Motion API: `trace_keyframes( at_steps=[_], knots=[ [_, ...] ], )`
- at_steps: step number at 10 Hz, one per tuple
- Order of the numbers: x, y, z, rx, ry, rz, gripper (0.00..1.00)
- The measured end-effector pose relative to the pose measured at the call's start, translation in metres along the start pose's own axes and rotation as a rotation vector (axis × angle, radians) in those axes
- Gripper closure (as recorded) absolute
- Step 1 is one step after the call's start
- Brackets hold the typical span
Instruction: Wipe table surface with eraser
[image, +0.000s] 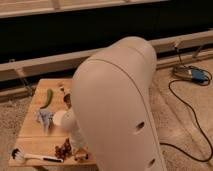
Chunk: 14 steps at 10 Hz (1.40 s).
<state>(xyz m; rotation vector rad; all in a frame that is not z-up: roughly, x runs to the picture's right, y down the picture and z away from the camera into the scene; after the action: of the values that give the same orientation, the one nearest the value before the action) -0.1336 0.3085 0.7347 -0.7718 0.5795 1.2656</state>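
table surface (31, 131) sits at lower left, pale wood w/ plank lines, long axis running l-r across the view. left to right on it: a brush w/ dark handle (30, 157) along the near edge, a crumpled bluish-white item (44, 119), a green pepper-like veg (47, 98) toward the far side, a white cup or lid (59, 117), and a brown clump (64, 148) near the front edge. arm shell (117, 105) fills centre of view and covers the table's right half. gripper (77, 145) is low over the front-centre of the table, just right of the brown clump, mostly hidden under the arm; it reads as fully closed, but what it holds, if anything, cannot be made out. no eraser visible anywhere; cannot tell if it's in the claw or under the arm. key relation: the bare wood lies to the left of the claw, so a wipe stroke would likely have to run leftward along the table's long axis, w/ clutter in the path. at right, a black cable (185, 100) and a blue box (198, 75) lie on the floor, well apart from the table.
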Motion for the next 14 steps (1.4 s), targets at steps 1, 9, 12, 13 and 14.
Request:
trace_keyframes(
  at_steps=[1,9,12,13,14],
  knots=[
    [-0.003,0.01,0.004,-0.005,0.008,-0.015,1.0],
    [0.033,-0.086,0.011,0.051,0.026,0.275,1.0],
    [0.04,-0.121,-0.001,0.053,-0.009,0.419,1.0],
    [0.04,-0.121,-0.002,0.056,-0.007,0.409,1.0],
    [0.038,-0.117,-0.001,0.058,-0.003,0.392,1.0]
  ],
)
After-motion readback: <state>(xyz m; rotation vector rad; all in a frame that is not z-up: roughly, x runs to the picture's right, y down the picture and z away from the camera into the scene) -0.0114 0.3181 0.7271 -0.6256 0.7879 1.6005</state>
